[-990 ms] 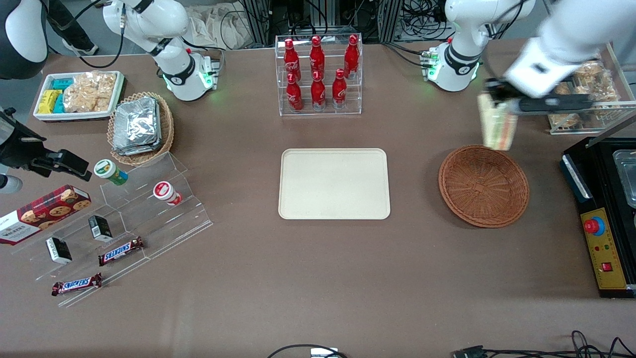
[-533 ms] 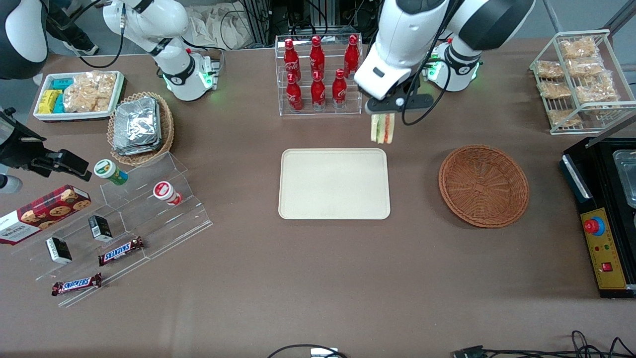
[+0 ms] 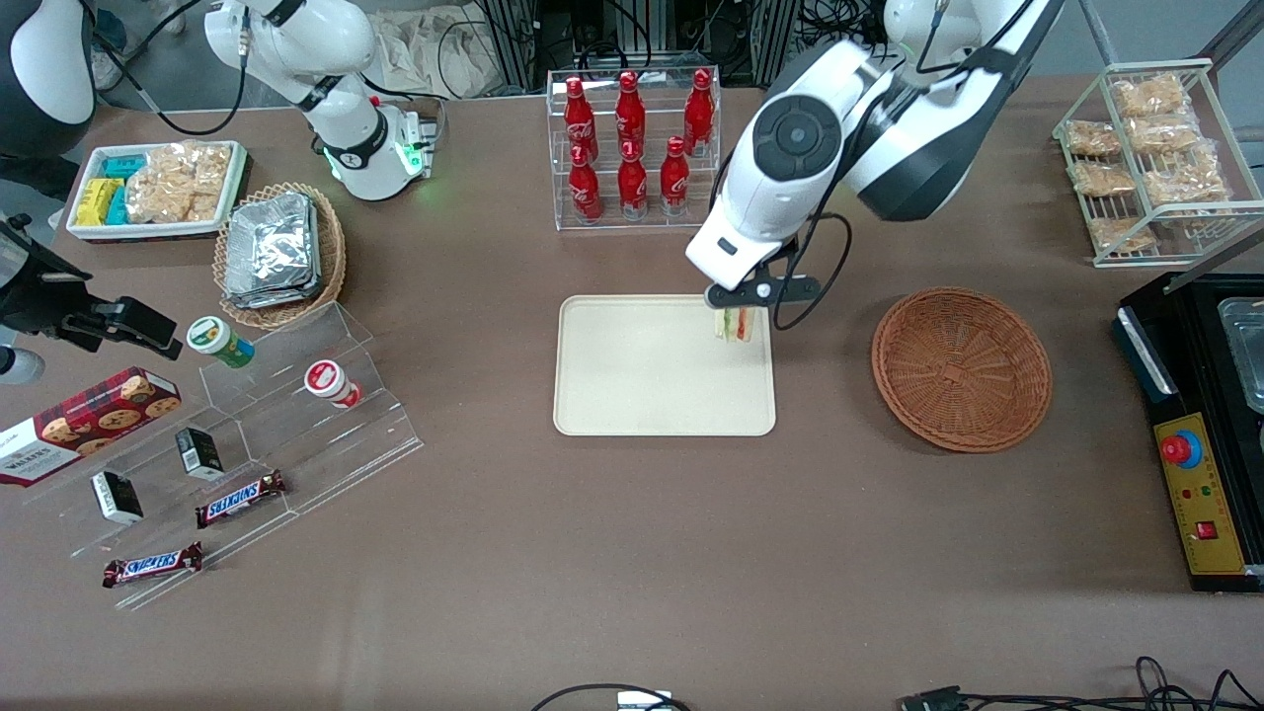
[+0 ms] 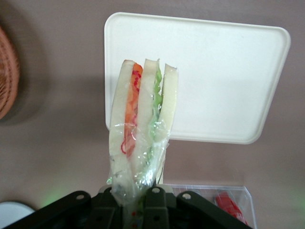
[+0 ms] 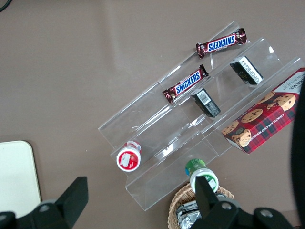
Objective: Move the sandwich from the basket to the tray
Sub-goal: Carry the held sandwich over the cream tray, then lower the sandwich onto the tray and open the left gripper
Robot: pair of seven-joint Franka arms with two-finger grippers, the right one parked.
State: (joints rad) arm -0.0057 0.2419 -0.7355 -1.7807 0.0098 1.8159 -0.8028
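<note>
**Wrapped sandwich held over the corner of the beige tray**

In the front view, the left arm's black two-finger gripper (image 3: 736, 301) sits just right of the frame's centre, a little above the middle, over the upper right corner of the flat cream-beige rectangular plastic tray (image 3: 642, 375). Its fingers are closed tight on one end of the small triangular wedge sandwich (image 3: 732, 324) of white bread with red and green filling in clear wrap, which hangs down from them with its layers standing on edge. Its tip does not touch the tray surface.

The wrist view shows the grip more closely: the black gripper (image 4: 138, 202) pinches the wrap and bread at the wide end of the sandwich (image 4: 140, 138), and three white slices with an orange-red layer and a green layer between them point away from the camera toward the cream tray (image 4: 219, 76). The free tip of the sandwich overlaps the tray's corner.

The round reddish-brown woven wicker basket (image 3: 961, 367) lies at the right of the front view, well apart from the tray, with nothing inside it; a slice of its rim (image 4: 7, 71) also shows in the wrist view.

In the upper middle of the front view, a clear acrylic rack of red bottles (image 3: 632, 148) stands farther from the camera than the tray.
</note>
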